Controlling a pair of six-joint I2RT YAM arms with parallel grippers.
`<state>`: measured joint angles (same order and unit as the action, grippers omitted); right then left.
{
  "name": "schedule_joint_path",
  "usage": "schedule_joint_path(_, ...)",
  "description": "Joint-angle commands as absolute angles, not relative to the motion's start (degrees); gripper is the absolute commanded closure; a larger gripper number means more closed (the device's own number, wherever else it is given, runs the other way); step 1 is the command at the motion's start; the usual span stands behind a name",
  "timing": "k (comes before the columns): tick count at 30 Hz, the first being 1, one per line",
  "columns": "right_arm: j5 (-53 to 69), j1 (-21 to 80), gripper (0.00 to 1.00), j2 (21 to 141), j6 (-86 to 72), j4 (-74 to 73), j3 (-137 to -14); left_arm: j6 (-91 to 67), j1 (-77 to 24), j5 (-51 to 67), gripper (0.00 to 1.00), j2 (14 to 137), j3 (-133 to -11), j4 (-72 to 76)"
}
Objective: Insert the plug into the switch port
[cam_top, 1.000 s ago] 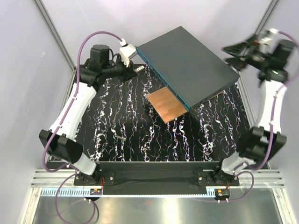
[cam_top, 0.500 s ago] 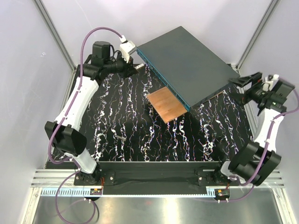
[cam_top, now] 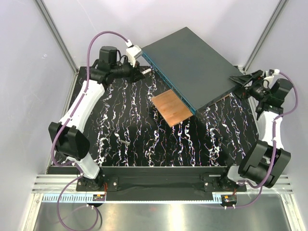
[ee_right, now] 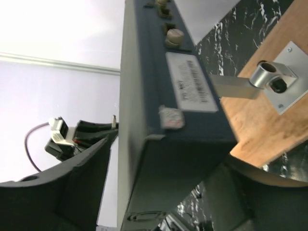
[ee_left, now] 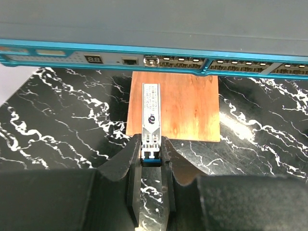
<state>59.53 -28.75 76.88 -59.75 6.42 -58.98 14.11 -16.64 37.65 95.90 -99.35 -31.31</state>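
Observation:
The switch is a large flat dark-grey box (cam_top: 192, 62), tilted, with a teal-blue face (ee_left: 96, 48) lined with small square ports (ee_left: 180, 61). My left gripper (ee_left: 150, 149) is shut on the plug (ee_left: 150, 108), a silver module with a blue rear end. The plug points at the teal face and hangs short of it, over the black marbled mat. In the top view the left gripper (cam_top: 140, 72) is at the face's far-left end. My right gripper (cam_top: 242, 83) is open, its jaws either side of the box's right corner (ee_right: 159, 144), with a gap showing at one finger (ee_right: 72, 183).
The copper-brown plate (cam_top: 172, 108) lies on the black marbled mat (cam_top: 144, 130) under the box's front edge. A small grey piece (cam_top: 124, 142) lies on the mat at the left. A metal bracket (ee_right: 269, 77) on a wooden board props the box at the right.
My right arm has swung in from the far right and down to the box's right corner. My left gripper has shifted slightly right toward the teal face, still holding the plug.

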Motion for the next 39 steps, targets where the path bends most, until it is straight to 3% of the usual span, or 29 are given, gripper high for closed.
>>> schedule_joint_path(1,58.01,-26.72,0.24,78.57,-64.07,16.43,-59.06,13.18,-17.84,37.18,1.00,96.33,-99.14,-26.28)
schedule_joint_path(5,57.39,-26.02,0.50,79.36,-64.25,16.17,-59.33,13.71,-19.68,35.52,1.00,96.59,-98.53,-26.02)
schedule_joint_path(8,57.22,-25.93,0.60,79.19,-64.42,15.73,-59.41,13.18,-20.65,34.46,1.00,97.03,-98.52,-25.66)
schedule_joint_path(11,57.22,-25.93,0.77,79.02,-64.42,14.77,-59.50,12.75,-21.09,32.97,1.00,97.38,-98.79,-25.31)
schedule_joint_path(12,57.13,-25.93,0.87,79.01,-64.51,14.59,-59.50,12.57,-21.44,32.26,1.00,97.73,-99.05,-25.40)
schedule_joint_path(15,57.04,-25.84,0.99,78.75,-64.69,14.06,-59.68,12.13,-21.97,30.94,1.00,98.08,-99.14,-25.31)
schedule_joint_path(39,57.30,-25.49,1.00,78.49,-65.13,12.83,-59.68,10.28,-22.76,31.64,1.00,99.93,-101.16,-24.96)
